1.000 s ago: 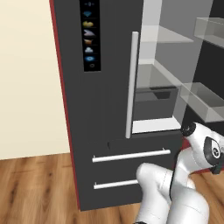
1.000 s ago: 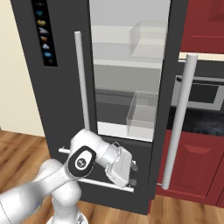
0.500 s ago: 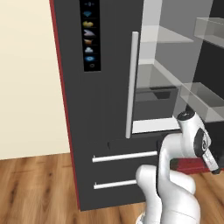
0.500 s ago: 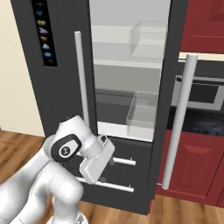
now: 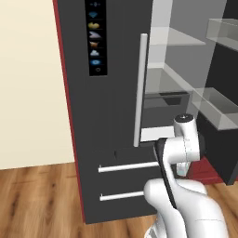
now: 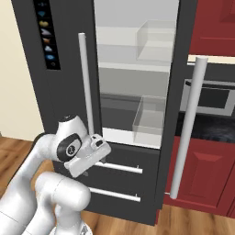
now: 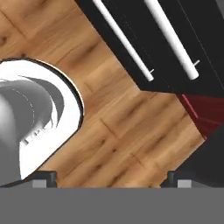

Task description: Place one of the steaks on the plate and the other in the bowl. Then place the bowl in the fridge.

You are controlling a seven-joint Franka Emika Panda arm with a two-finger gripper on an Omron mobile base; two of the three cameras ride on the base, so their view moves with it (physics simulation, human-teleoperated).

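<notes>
Left base view: the fridge (image 5: pixel 116 93) was seen w/ its right door swung wide, glass shelves and door bins exposed. The arm had been folded back from the opening over the last sec: its head, which had been out at the right edge by the door bins, was now drawn in toward the middle, in front of the lower drawers (image 5: pixel 128 166). No bowl could be made out on the shelves from here; steaks likewise not seen.

Right base view: the wrist had been swung leftward and lifted, away from the drawer handles, now close beside the left door's long bar handle (image 6: pixel 86 82). The pincer (image 6: pixel 102 143) was seen at its end, pointing down, nothing held. Shelves inside looked bare as far as visible.

Hand view: the pincer (image 7: pixel 111 176) was spread wide, empty, fingertips (image 7: pixel 46 176) well apart, aimed down at the wood floor (image 7: pixel 127 118). Judged: arm retracting after a release; whether the bowl was delivered couldn't be told
</notes>
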